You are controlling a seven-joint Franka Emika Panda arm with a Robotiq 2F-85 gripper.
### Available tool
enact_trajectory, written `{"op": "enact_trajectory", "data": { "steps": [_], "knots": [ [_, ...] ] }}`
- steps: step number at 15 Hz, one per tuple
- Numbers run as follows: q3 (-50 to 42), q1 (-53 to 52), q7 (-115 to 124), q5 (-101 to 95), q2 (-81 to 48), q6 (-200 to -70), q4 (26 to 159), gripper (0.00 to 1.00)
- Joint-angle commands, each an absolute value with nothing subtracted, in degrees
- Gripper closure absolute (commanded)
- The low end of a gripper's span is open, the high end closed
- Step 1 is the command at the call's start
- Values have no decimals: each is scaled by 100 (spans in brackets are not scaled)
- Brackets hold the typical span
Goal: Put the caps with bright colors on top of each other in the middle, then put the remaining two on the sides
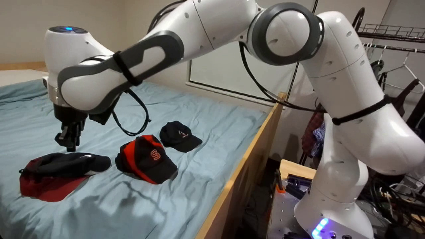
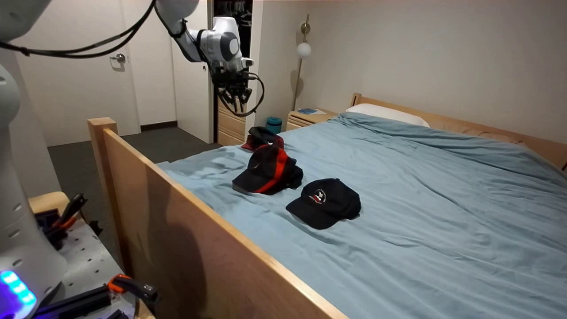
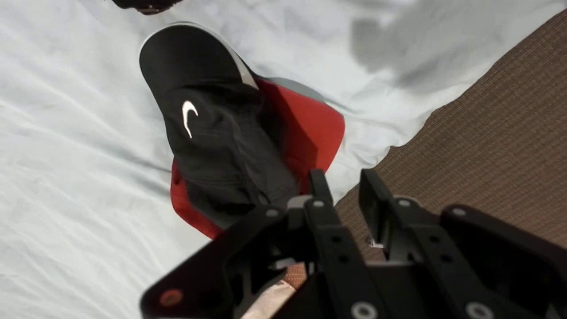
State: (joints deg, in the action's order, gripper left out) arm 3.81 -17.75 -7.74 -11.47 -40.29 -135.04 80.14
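A black cap with a white swoosh lies over a red cap, whose red brim sticks out from under it; both show in the wrist view. A black cap with bright red panels and an S sits beside them, also in an exterior view. A black cap with a small white and red emblem lies beyond it, also in an exterior view. My gripper is above the overlapping caps. Its fingers are apart with nothing between them.
The caps lie on a bed with a wrinkled blue sheet. A wooden footboard stands between the bed and the robot base. The bed's edge and the brown floor show near the gripper in the wrist view.
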Motion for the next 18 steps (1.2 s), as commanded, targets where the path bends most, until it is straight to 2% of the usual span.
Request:
{"op": "enact_trajectory", "data": {
  "steps": [1, 6, 8, 9, 11, 14, 18],
  "knots": [
    [524, -1512, -1086, -1230, -4120, -13980, 8323, 42],
    [587, -1371, -1744, -1343, -5112, -14517, 7658, 10],
    [540, -1422, -1914, -1471, -5495, -14575, 7307, 2],
    [501, -1448, -1595, -1387, -5118, -14477, 7756, 16],
    [497, -1463, -1688, -1441, -5421, -14524, 7476, 3],
    [499, -1467, -1731, -1443, -5503, -14526, 7343, 0],
    [590, -1474, -2180, -1468, -6264, -14036, 6420, 0]
  ]
}}
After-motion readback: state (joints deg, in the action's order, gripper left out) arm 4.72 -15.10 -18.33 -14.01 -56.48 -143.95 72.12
